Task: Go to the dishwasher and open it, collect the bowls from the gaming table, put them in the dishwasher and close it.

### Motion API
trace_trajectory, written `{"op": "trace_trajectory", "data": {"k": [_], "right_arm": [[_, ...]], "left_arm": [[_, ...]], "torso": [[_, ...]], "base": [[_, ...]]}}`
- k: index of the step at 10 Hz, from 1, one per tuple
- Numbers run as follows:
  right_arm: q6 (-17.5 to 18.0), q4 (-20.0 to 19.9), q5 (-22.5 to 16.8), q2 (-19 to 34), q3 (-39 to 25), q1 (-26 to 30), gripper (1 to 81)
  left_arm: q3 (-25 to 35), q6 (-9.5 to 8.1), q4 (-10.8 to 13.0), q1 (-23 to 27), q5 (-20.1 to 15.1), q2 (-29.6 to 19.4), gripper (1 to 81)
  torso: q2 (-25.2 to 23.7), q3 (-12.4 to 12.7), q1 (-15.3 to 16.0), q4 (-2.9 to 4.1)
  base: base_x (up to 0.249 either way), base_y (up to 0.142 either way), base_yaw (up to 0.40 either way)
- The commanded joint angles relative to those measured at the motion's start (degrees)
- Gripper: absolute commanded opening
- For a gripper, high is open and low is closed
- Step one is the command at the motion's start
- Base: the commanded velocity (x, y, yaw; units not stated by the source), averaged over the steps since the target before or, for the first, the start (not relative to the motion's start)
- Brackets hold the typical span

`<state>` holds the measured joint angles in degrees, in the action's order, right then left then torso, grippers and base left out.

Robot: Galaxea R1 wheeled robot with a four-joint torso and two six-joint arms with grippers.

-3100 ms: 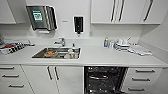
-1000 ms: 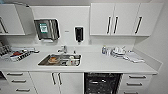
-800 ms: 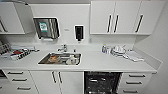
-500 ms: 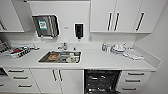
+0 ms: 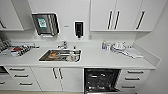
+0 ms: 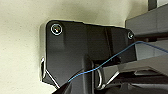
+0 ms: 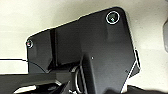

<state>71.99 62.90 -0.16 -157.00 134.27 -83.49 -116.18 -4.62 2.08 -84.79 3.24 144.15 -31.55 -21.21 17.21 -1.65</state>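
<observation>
The dishwasher (image 5: 101, 80) stands open under the white counter (image 5: 100, 60), to the right of the sink. Its dark interior with racks shows, and its door is folded down at the lower edge of the head view. The bowls and the gaming table are out of view. In each wrist view the robot's dark plate hangs over a pale floor, and the fingers cannot be made out.
A steel sink (image 5: 60, 55) holds some dishes. A dish rack (image 5: 18, 49) sits at the counter's left and white dishes (image 5: 119, 47) at its right. White drawers (image 5: 135, 78) stand to the right of the dishwasher, and a wall closes the right side.
The whole head picture has shifted slightly up and down, so the camera moved. The dishwasher stays open and nothing on the counter has moved.
</observation>
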Motion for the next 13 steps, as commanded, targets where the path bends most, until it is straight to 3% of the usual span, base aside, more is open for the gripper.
{"op": "trace_trajectory", "data": {"k": [1,3,4,5,8,13], "right_arm": [[-0.44,1.70,4.64,-2.28,5.72,1.61,81.1],[-0.44,1.70,5.51,-3.34,8.62,1.26,81.1],[-0.44,1.61,6.22,-3.34,9.24,1.26,81.1],[-0.35,1.44,6.22,-3.43,9.59,1.35,81.1],[-0.35,1.43,5.52,-5.09,12.67,0.30,81.1],[-0.62,2.14,5.61,-12.48,25.59,-0.75,81.1]], "left_arm": [[0.43,-0.04,-0.23,1.86,-3.06,-1.41,81.1],[-2.63,-0.13,-0.41,1.51,-3.15,0.95,81.1],[-5.35,-0.13,-0.50,1.24,-3.15,2.79,81.1],[-7.73,-0.13,-0.33,0.89,-3.16,4.47,81.1],[-12.58,-0.04,-0.15,0.45,-3.07,8.43,81.1],[-19.78,-0.13,-0.50,0.45,-3.59,14.40,81.1]], "torso": [[-0.05,5.47,0.02,0.00],[0.06,8.36,-0.18,0.00],[0.06,5.44,-0.22,0.00],[0.05,6.78,-0.26,0.00],[0.05,7.48,-0.35,0.00],[0.05,7.50,-0.35,0.00]], "base": [[0.000,0.000,0.000],[0.000,0.000,0.000],[0.000,0.000,0.000],[0.000,0.000,0.000],[0.000,0.000,0.000],[0.000,0.000,0.000]]}}
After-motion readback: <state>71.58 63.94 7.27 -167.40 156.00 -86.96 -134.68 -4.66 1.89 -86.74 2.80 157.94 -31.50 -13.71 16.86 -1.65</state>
